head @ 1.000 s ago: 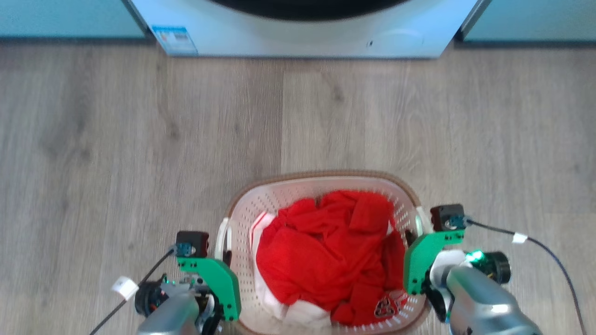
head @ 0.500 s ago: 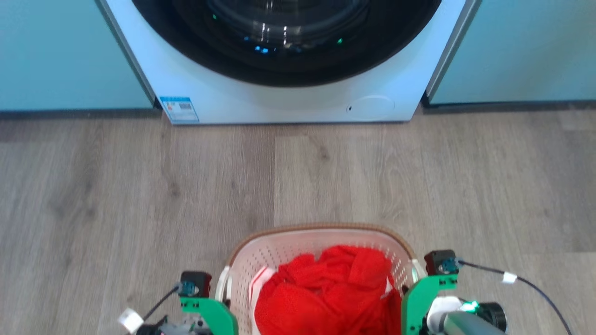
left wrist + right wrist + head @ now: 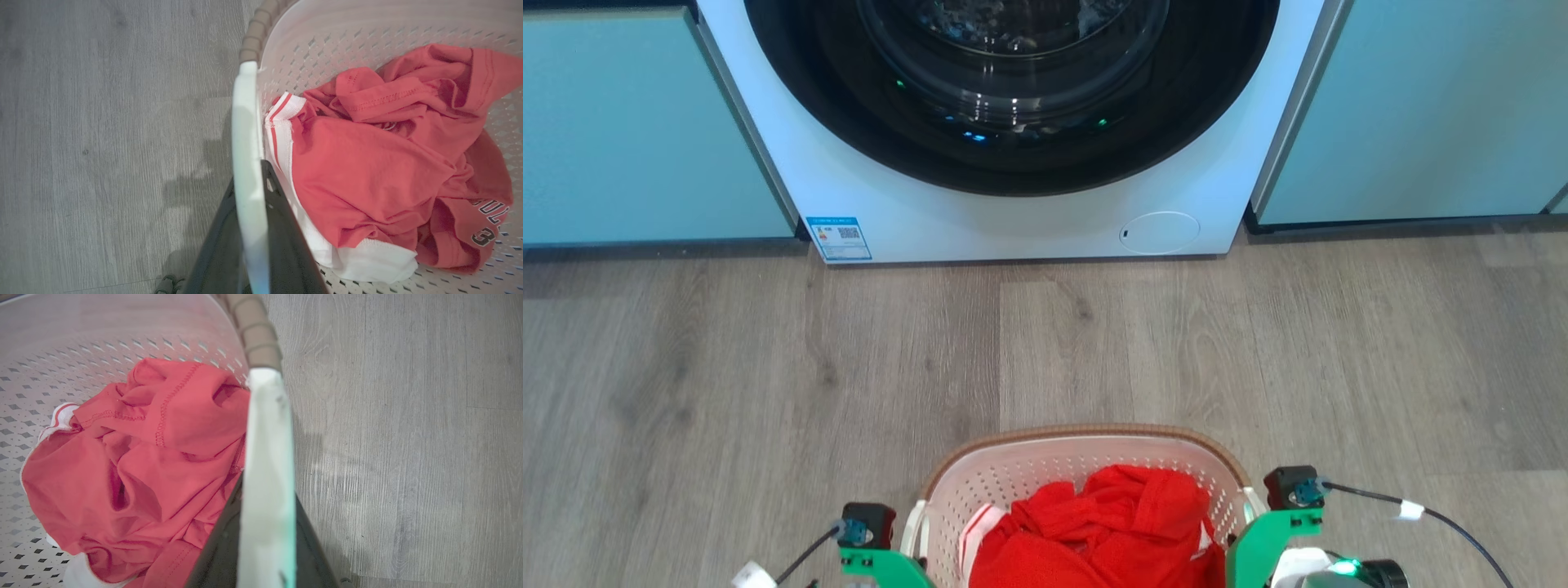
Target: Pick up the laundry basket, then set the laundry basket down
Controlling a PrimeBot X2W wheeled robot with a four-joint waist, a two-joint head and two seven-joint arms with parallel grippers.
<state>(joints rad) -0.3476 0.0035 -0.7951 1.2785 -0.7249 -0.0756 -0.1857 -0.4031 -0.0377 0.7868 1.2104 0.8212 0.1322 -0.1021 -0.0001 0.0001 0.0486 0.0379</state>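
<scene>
holding laundry basket (image 3: 1045,469) by both white side handles: left hand (image 3: 249,179) closed around left handle (image 3: 245,122), right hand (image 3: 267,490) closed around right handle (image 3: 265,428), dark fingers (image 3: 286,245) flanking each. sitting between the two hands, near side of wooden floor (image 3: 768,351), red clothes (image 3: 1111,531) inside, washing machine (image 3: 1013,220) far ahead.

Matt white perforated plastic laundry basket (image 3: 1013,474), soft red knit cloth (image 3: 1111,531), matt grey wood-grain floor (image 3: 727,392), glossy white washing machine (image 3: 1013,224), shiny dark glass door (image 3: 1013,82)

No. 3 on red shirt (image 3: 388,163)
</scene>
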